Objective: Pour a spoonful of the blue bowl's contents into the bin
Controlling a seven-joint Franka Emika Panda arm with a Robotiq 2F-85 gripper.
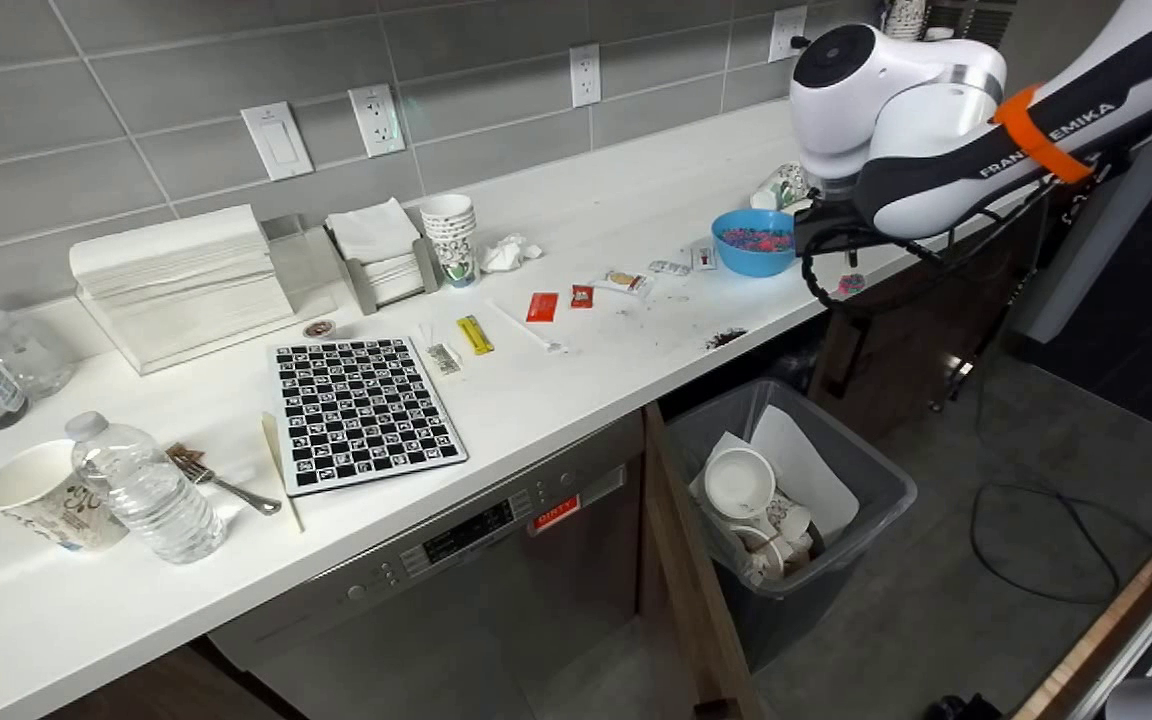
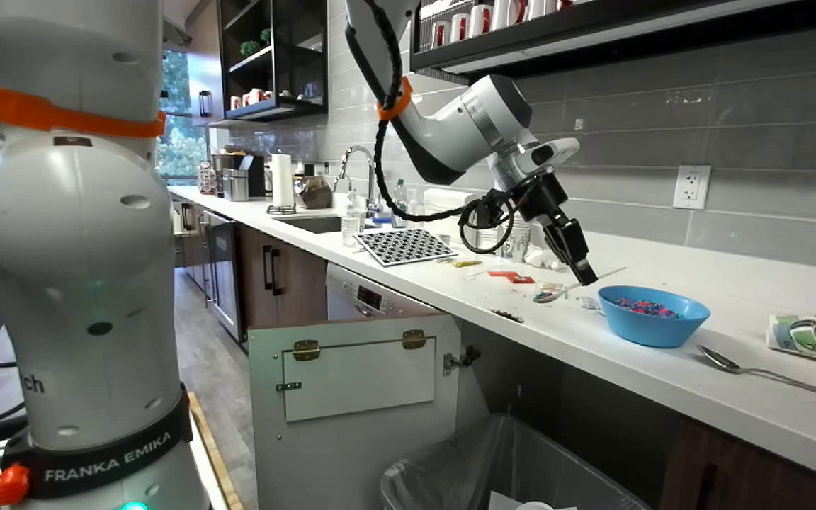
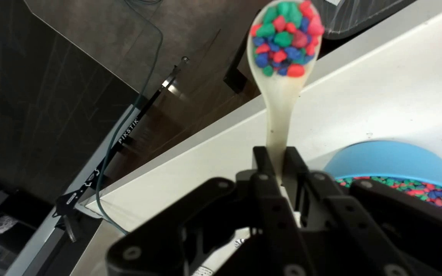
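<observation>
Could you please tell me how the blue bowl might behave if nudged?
The blue bowl would probably slide rather than tip, given its low, wide shape. Its smooth walls could feel slippery. The loose coloured pebbles inside might spill if jolted.

In an exterior view the orange-banded, white-and-black jointed arm (image 2: 440,145) descends from above and bends into a rounded grey-white wrist (image 2: 496,113); the black two-fingered gripper (image 2: 584,274) slants downward, its dark blocky fingers (image 3: 296,163) pinched close together in the wrist view.

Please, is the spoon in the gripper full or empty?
The spoon is full: in the wrist view, red, green and blue pieces cover nearly all its wide end.
</observation>
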